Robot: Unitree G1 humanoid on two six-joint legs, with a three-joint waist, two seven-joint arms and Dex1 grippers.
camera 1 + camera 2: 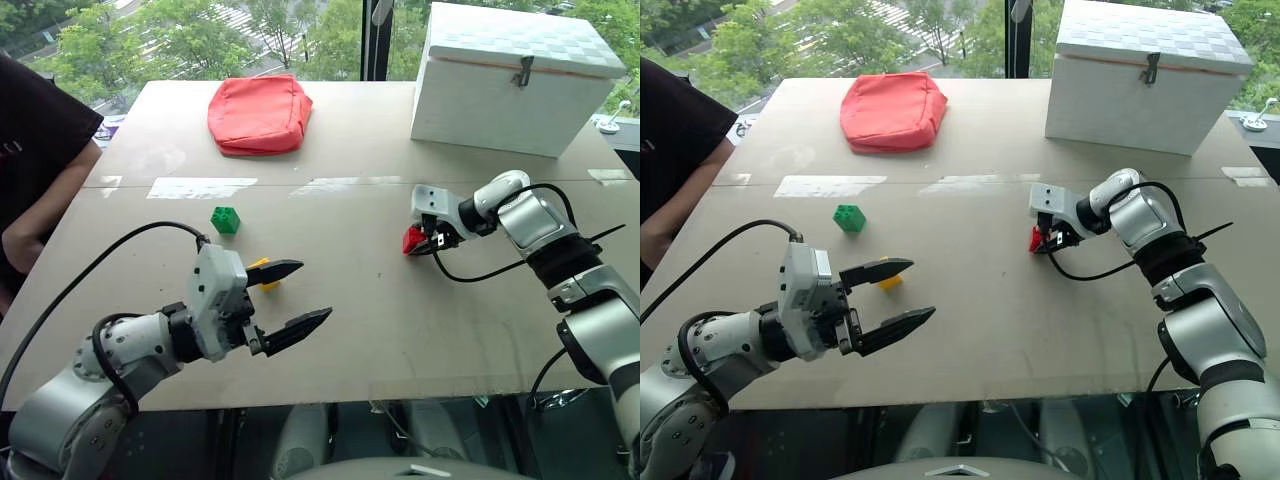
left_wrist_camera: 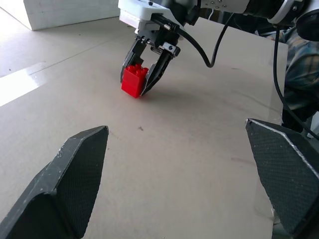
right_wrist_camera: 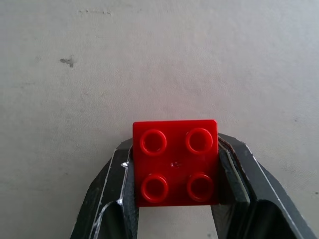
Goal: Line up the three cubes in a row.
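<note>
While the left gripper [image 1: 290,297] partly covers the yellow cube [image 1: 262,274], only a sliver of that cube shows behind the upper finger, so its facing cannot be made out. A person's arm [image 1: 40,175] is cut off at the desk's nine o'clock edge.

Red cube [image 3: 175,163]: clamped between the two fingers of the right gripper [image 1: 428,243], at about three o'clock on the desk [image 1: 400,330]. In the right wrist view its four studs face the camera, one finger pressed on each side wall. In the left wrist view its lower edge sits at or just above the desk surface; contact cannot be told.

Green cube [image 1: 225,220]: lies free on the desk at about ten o'clock, studs up, near the yellow cube and well apart from the red one.

Left gripper: fingers spread wide, holding nothing, pointing toward three o'clock, the yellow cube just beyond it.

White box [image 1: 515,80]: at one o'clock.

Red pouch [image 1: 259,113]: at eleven o'clock.
</note>
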